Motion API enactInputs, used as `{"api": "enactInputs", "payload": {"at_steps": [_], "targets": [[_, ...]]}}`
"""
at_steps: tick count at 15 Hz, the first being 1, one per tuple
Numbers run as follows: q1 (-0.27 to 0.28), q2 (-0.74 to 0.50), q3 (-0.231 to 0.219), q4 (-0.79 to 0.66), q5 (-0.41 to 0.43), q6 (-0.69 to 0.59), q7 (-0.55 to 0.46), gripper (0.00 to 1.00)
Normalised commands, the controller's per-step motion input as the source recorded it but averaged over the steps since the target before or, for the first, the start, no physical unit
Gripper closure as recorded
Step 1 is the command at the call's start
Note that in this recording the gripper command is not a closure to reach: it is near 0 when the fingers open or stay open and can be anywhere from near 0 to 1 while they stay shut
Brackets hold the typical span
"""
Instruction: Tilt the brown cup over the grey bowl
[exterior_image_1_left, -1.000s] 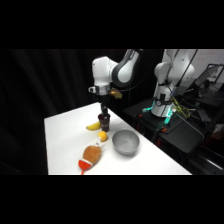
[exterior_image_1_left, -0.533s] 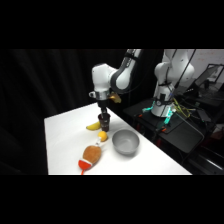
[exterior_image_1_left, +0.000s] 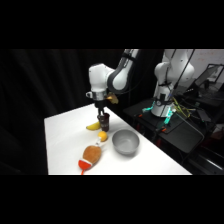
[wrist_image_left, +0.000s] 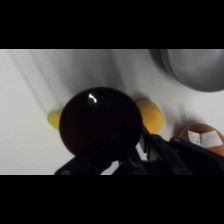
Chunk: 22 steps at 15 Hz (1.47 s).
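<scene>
Claw (exterior_image_1_left: 104, 120) is clamping the cup (exterior_image_1_left: 104, 121), which stands beside the banana (exterior_image_1_left: 93, 126), left of the bowl (exterior_image_1_left: 125, 142). Grasp step, I reckon; next it needs moving right over the bowl before tipping.

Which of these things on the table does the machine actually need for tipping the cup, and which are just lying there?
Needed:
- brown cup, being gripped by the tool
- grey bowl

Lying about:
- banana
- small yellow fruit
- plush toy
</scene>
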Motion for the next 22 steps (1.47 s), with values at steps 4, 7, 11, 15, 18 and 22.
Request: {"api": "enactInputs", "payload": {"at_steps": [4,7,11,15,18,22], "targets": [[-0.095,0.02,0.078,0.13,0.206,-0.13,-0.15,0.09],[-0.046,-0.20,-0.001,0.05,0.042,-0.20,-0.03,0.09],[0.050,-0.56,-0.074,-0.01,-0.246,-0.34,0.19,0.09],[0.087,-0.53,-0.008,0.01,-0.281,-0.36,0.27,0.09],[0.121,-0.33,0.117,-0.10,-0.099,-0.16,0.15,0.10],[0.165,-0.23,0.143,-0.19,0.158,-0.10,-0.02,0.10]]}}
